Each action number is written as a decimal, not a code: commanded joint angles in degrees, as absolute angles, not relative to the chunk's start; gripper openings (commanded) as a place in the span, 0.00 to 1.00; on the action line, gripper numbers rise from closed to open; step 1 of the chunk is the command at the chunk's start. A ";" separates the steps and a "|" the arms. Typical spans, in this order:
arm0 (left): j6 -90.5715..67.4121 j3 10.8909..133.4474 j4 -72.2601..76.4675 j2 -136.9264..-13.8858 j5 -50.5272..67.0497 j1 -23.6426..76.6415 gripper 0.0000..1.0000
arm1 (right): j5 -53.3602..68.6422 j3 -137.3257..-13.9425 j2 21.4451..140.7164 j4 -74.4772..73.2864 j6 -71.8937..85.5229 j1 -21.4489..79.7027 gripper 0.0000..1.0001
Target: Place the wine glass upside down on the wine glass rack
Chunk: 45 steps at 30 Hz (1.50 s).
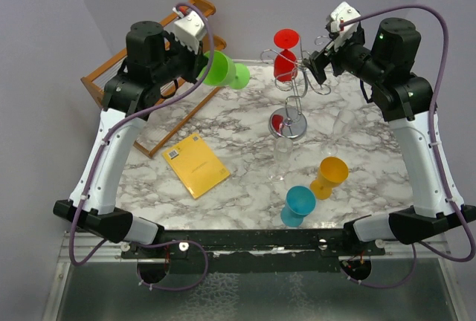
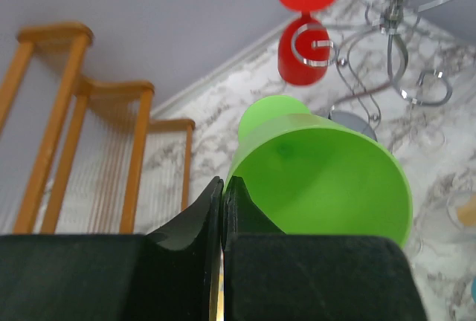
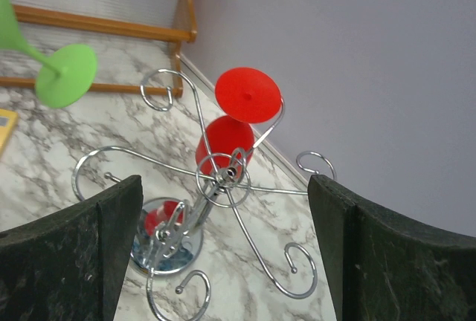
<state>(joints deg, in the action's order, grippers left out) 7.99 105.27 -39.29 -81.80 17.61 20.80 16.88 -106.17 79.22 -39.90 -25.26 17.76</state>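
Top external view, from the left: the slatted wooden rack [image 2: 52,35] stands at the far left edge of the marble table [image 1: 238,124], and near it the left gripper [image 2: 223,187] hangs in the air. Its jaws are pressed fully together on the thin wall of the green wine glass [image 1: 222,68] near the rim. The glass lies on its side above the table, with its foot turned toward the middle. Lower on the table a yellow booklet [image 1: 195,165] lies flat.

In the middle stands the wine glass rack [image 1: 296,102], and the red wine glass [image 1: 285,65] hangs on it upside down, foot on top, on a far arm. A clear glass [image 1: 282,150] stands just in front of the round base. A teal glass [image 1: 297,203] and an orange glass [image 1: 331,176] stand near the front edge.

At the right, the right gripper [image 1: 318,65] is just beside the wire arms, fingers spread wide, with nothing between them.

The risks seem to be these. The green glass is held only by a pinch at its rim, so it may slip or swing when it is turned over. Its foot could also strike the red glass or push the light rack. The right fingers are close to the scrolls — pulling back carelessly could hook one and shake the hanging glass
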 commanded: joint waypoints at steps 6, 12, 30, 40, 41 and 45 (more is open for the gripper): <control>-2.71 119.43 -26.25 -83.52 16.64 20.22 0.00 | 33.07 -111.84 82.82 -34.21 -10.52 17.58 0.87; -7.60 122.65 -23.75 -86.31 19.94 20.21 0.00 | 36.69 -114.48 86.92 -28.93 2.07 17.58 0.79; -13.73 121.77 -20.85 -87.59 26.50 20.23 0.00 | 34.63 -113.94 91.68 -19.65 19.36 17.58 0.47; -14.36 120.80 -20.08 -87.55 28.29 20.24 0.00 | 31.37 -114.51 92.94 -20.61 21.37 17.57 0.24; -14.42 120.62 -20.04 -87.50 28.38 20.22 0.00 | 31.15 -114.52 92.97 -20.65 21.62 17.55 0.22; -14.19 119.72 -19.28 -87.26 29.97 20.21 0.00 | 29.43 -114.89 92.99 -20.88 22.08 17.58 0.06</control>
<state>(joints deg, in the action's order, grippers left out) -13.45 120.25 -22.09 -88.29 26.72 20.36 32.88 -113.08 92.99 -21.43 20.97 17.67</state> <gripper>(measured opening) 0.019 0.144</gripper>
